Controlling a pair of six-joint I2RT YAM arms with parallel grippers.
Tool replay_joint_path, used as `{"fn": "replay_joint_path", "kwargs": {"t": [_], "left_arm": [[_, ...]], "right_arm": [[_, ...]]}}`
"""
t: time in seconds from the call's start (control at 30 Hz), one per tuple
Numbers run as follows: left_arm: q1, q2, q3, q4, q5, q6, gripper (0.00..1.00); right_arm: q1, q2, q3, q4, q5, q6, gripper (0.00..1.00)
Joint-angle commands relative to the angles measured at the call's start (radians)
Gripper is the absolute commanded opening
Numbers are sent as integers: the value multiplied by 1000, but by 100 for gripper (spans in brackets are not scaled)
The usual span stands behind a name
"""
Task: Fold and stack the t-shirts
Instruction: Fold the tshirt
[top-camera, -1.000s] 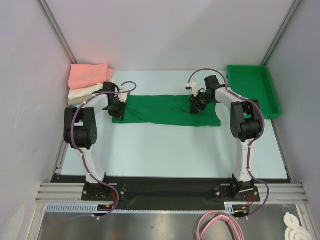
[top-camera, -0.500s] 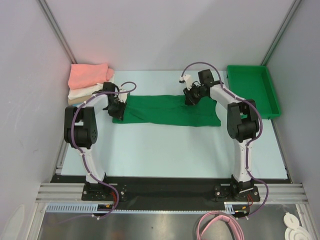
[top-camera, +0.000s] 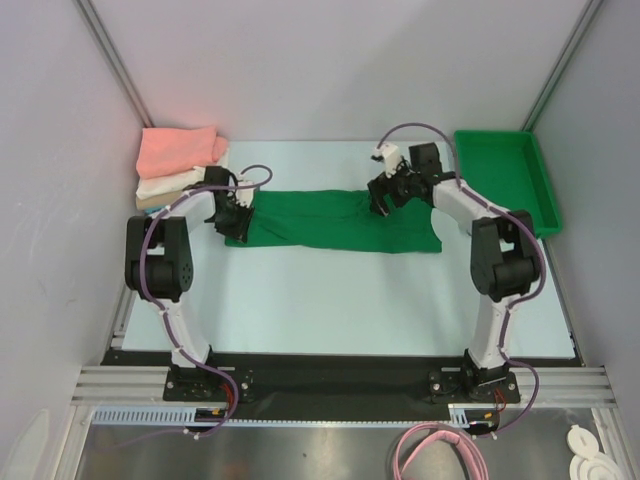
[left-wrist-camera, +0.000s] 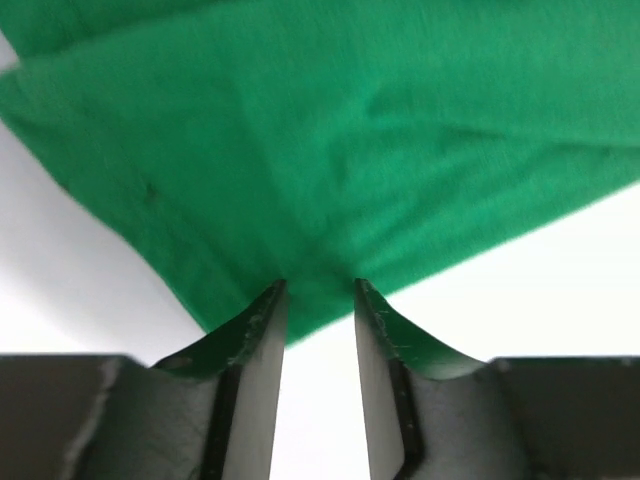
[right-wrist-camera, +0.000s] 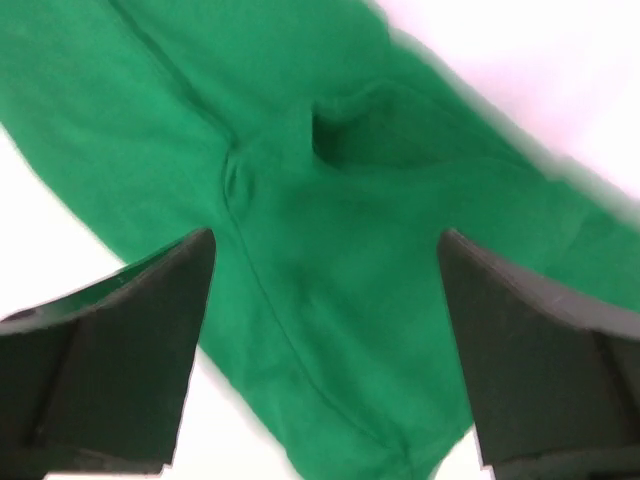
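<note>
A dark green t-shirt (top-camera: 330, 220) lies on the table as a long band folded lengthwise. My left gripper (top-camera: 232, 212) is at its left end. In the left wrist view the jaws (left-wrist-camera: 320, 285) stand a little apart, open, with the corner of the green cloth (left-wrist-camera: 350, 150) lying flat at their tips and not pinched. My right gripper (top-camera: 383, 197) hovers over the band's far edge, right of its middle. In the right wrist view it (right-wrist-camera: 325, 240) is wide open above the creased cloth (right-wrist-camera: 420, 200), holding nothing. Folded t-shirts are stacked at the back left: salmon pink (top-camera: 178, 148), white (top-camera: 165, 183), tan (top-camera: 150, 200).
A rigid green plastic bin (top-camera: 505, 180) stands at the back right, close to the right arm's elbow. Grey walls close in the table on the left, back and right. The stack of folded shirts lies just behind the left gripper.
My right gripper has let go of the shirt's far edge and sprung wide open, after moving towards the back. My left gripper's jaws have parted slightly, staying at the left end.
</note>
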Motion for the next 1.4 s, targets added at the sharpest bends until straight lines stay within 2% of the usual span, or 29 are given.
{"fn": "replay_joint_path", "kwargs": {"t": [0.0, 0.07, 0.1, 0.17, 0.2, 0.23, 0.3, 0.33, 0.4, 0.47, 0.6, 0.87, 1.03, 1.17, 1.27, 1.37], "left_arm": [[5, -127, -31, 26, -7, 31, 41], [5, -129, -14, 14, -18, 34, 41], [5, -115, -8, 9, -19, 34, 41], [5, -98, 13, -7, -16, 28, 41], [5, -87, 18, -14, -13, 27, 41], [5, -84, 21, -21, -7, 27, 40], [5, -84, 20, -31, -3, 33, 40], [5, -90, 12, -29, -4, 36, 40], [5, -95, 9, -32, -10, 47, 40], [5, -100, 4, -38, -12, 56, 40], [1, -95, 0, -58, -19, 71, 40], [-7, -101, -26, -52, -44, 92, 40], [-13, -101, -46, -51, -47, 145, 47], [-19, -69, -39, -57, -119, 185, 50], [-19, -52, -37, -52, -154, 197, 50], [-19, -47, -40, -58, -150, 200, 44]], "right_arm": [[-87, -151, -101, 168, -80, 221, 100], [-135, -131, -87, 131, -210, 291, 100], [-177, -113, -71, 104, -349, 309, 100], [-198, -68, -25, 5, -435, 316, 100], [-204, -56, -9, -41, -429, 294, 100], [-204, -46, 15, -149, -409, 235, 96], [-212, -19, 51, -239, -383, 162, 89], [-225, -19, 43, -285, -383, 94, 74], [-238, -42, -7, -311, -342, 46, 60], [-250, -86, -62, -305, -320, 9, 57], [-302, -161, -196, -289, -279, -39, 57], [-304, -204, -276, -331, -187, -97, 59], [-310, -204, -291, -336, -196, -99, 60], [-311, -210, -288, -339, -219, -93, 60], [-311, -214, -294, -336, -216, -94, 60], [-313, -215, -302, -338, -208, -99, 60]]}}
